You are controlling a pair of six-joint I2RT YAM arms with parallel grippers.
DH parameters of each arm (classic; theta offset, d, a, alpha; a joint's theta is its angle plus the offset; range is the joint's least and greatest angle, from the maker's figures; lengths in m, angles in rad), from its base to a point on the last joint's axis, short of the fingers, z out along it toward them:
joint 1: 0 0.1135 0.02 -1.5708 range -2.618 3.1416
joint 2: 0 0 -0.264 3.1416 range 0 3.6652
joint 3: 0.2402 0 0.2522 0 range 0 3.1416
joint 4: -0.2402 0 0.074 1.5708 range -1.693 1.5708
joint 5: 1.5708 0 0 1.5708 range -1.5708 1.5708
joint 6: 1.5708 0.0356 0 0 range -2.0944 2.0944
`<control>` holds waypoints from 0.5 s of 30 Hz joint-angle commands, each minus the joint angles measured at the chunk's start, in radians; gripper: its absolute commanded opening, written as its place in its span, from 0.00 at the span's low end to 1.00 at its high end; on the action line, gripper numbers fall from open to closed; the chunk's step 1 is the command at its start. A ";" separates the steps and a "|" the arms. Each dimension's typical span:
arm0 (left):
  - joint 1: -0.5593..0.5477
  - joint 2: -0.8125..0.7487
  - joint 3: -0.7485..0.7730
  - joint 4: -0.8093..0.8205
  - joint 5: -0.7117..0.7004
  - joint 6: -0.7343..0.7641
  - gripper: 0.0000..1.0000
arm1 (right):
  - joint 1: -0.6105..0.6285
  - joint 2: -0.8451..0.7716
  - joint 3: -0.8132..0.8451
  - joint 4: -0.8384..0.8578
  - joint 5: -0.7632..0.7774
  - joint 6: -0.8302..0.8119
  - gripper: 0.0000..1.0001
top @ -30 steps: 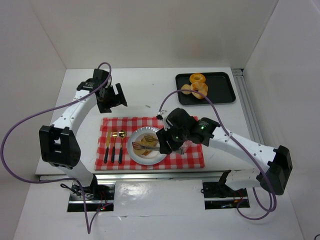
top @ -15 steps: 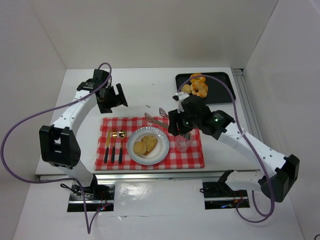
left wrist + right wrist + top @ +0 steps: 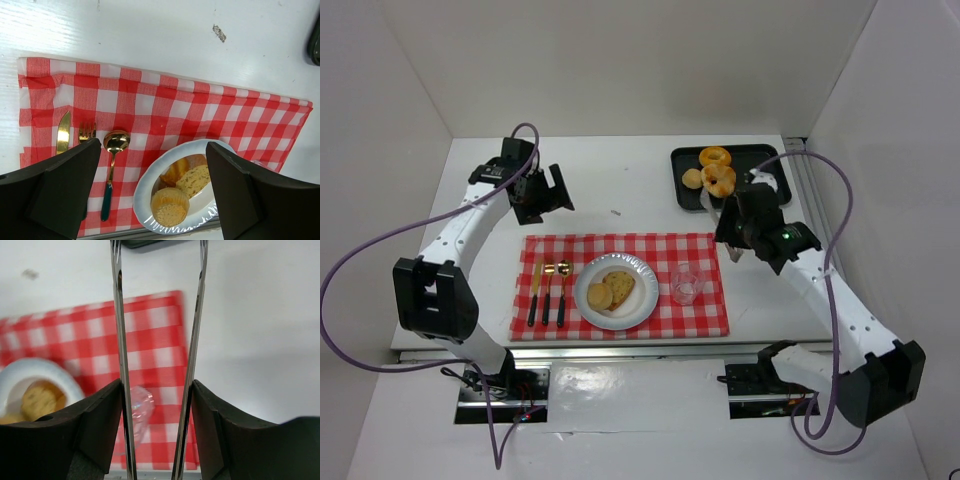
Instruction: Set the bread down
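A muffin and a slice of bread (image 3: 610, 291) lie side by side on the white plate (image 3: 645, 310), which sits on the red checked cloth (image 3: 620, 245). The left wrist view shows the bread (image 3: 197, 177) on the plate (image 3: 145, 185); the right wrist view shows the bread (image 3: 42, 399) at the lower left. My right gripper (image 3: 730, 225) hangs between the cloth and the black tray, holding metal tongs (image 3: 119, 340) whose arms are apart and hold nothing. My left gripper (image 3: 545, 195) hovers open behind the cloth's left end, its jaws wide and empty.
A clear glass (image 3: 684, 283) stands on the cloth right of the plate. A knife (image 3: 535, 290), fork (image 3: 548, 290) and spoon (image 3: 563, 285) lie left of it. The black tray (image 3: 770, 185) at back right holds two doughnuts (image 3: 718, 170) and a small bun (image 3: 692, 178).
My right arm has lifted off the plate and swung right and back toward the tray with the tongs. The muffin and the slice stay on the plate. The left arm has barely moved.
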 commanded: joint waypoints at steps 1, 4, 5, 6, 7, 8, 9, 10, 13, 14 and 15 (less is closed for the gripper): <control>0.008 -0.035 -0.006 0.012 0.013 0.016 1.00 | -0.072 -0.093 -0.053 -0.019 0.160 0.098 0.62; 0.008 -0.026 -0.006 0.022 0.034 0.016 1.00 | -0.111 -0.122 -0.130 -0.029 0.209 0.141 0.62; 0.008 -0.016 -0.006 0.022 0.034 0.016 1.00 | -0.111 -0.131 -0.168 -0.014 0.219 0.141 0.62; 0.008 -0.015 -0.006 0.022 0.034 0.016 1.00 | -0.120 -0.131 -0.185 0.009 0.231 0.169 0.63; 0.008 -0.015 -0.006 0.022 0.034 0.016 1.00 | -0.120 -0.131 -0.201 0.023 0.231 0.169 0.65; 0.008 -0.015 -0.006 0.022 0.043 0.016 1.00 | -0.120 -0.103 -0.225 0.033 0.243 0.184 0.65; 0.008 -0.015 -0.006 0.022 0.044 0.016 1.00 | -0.120 -0.089 -0.239 0.062 0.243 0.193 0.67; 0.008 -0.015 -0.006 0.022 0.044 0.016 1.00 | -0.129 -0.075 -0.251 0.079 0.252 0.193 0.67; 0.017 -0.015 -0.006 0.022 0.044 0.016 1.00 | -0.129 -0.007 -0.310 0.142 0.309 0.222 0.67; 0.017 -0.015 -0.006 0.022 0.034 0.016 1.00 | -0.129 0.008 -0.323 0.162 0.320 0.223 0.67; 0.017 -0.015 -0.006 0.022 0.034 0.016 1.00 | -0.129 0.031 -0.348 0.187 0.320 0.223 0.69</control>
